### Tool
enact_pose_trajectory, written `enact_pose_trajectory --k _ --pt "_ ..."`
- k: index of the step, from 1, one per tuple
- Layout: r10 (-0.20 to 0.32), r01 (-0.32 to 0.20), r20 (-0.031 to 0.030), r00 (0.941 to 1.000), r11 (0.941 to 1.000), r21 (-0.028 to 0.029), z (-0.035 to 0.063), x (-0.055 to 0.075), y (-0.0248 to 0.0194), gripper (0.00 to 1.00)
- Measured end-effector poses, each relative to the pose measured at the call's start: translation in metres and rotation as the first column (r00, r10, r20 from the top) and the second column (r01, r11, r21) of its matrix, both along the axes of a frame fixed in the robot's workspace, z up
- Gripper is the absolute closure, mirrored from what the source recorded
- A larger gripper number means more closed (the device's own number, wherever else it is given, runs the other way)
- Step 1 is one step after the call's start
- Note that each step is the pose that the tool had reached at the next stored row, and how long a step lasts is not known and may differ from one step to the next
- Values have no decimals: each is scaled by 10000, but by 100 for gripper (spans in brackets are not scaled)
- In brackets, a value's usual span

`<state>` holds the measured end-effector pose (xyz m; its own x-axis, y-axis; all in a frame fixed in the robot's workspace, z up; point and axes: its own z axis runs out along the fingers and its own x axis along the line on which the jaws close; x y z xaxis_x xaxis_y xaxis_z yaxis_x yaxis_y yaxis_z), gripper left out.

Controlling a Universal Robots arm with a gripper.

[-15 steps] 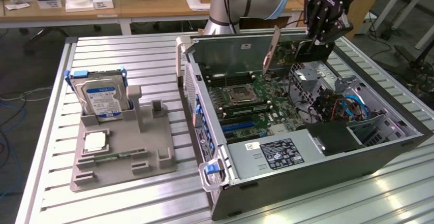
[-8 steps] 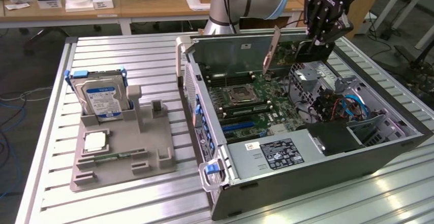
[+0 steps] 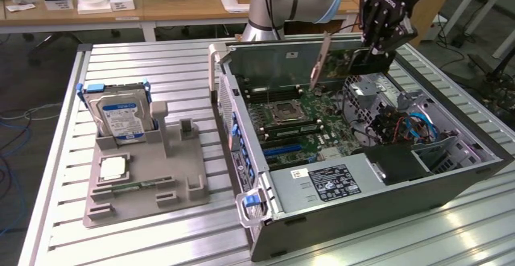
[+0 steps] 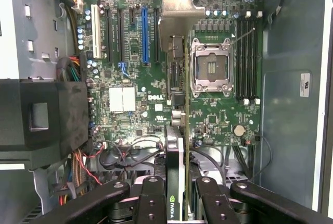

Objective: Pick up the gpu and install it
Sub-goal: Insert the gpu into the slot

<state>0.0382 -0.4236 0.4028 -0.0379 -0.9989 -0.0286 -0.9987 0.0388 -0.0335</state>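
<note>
Now, read the exterior view from its left. The grey parts tray (image 3: 185, 163) sits on the slatted table (image 3: 161, 242). The hard drive (image 3: 120, 114) stands upright in the tray's holder, and the memory stick (image 3: 132, 186) lies flat nearer the lower edge of the frame. Neither is your part.

Across the middle and right lies the open computer case (image 3: 386, 212), with its motherboard (image 3: 318, 142) exposed. The gpu (image 3: 354, 64) is in the upper right of that frame. It is clear of the tray and hangs edge-down above the far end of the case, with its silver bracket (image 3: 320, 61) turned toward the exterior view's left.

Expect the card to be light and stiff but fragile. The thin board would likely crack or shed components if it were twisted or knocked against the chassis. The best hold looks to be across the two flat faces at the upper edge, well away from the connector edge and the bracket.

That is the grip you have. The gripper (image 3: 375, 47) is partly closed and clamped on the card's upper edge. In the wrist view its fingers (image 4: 151, 200) press on either face of the gpu (image 4: 176, 146). The card runs edge-on over the motherboard (image 4: 125, 99), between the blue slot (image 4: 145, 31) and the processor socket (image 4: 212, 70). You can tell from these frames that the card does not touch the board.
</note>
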Motion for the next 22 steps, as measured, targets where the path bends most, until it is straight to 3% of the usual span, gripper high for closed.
enact_pose_trajectory --k 18,22 --pt "-1 1 36 10000 10000 -1 0 -304 -35 73" --pt "-1 1 36 10000 10000 0 -1 -313 -78 73"
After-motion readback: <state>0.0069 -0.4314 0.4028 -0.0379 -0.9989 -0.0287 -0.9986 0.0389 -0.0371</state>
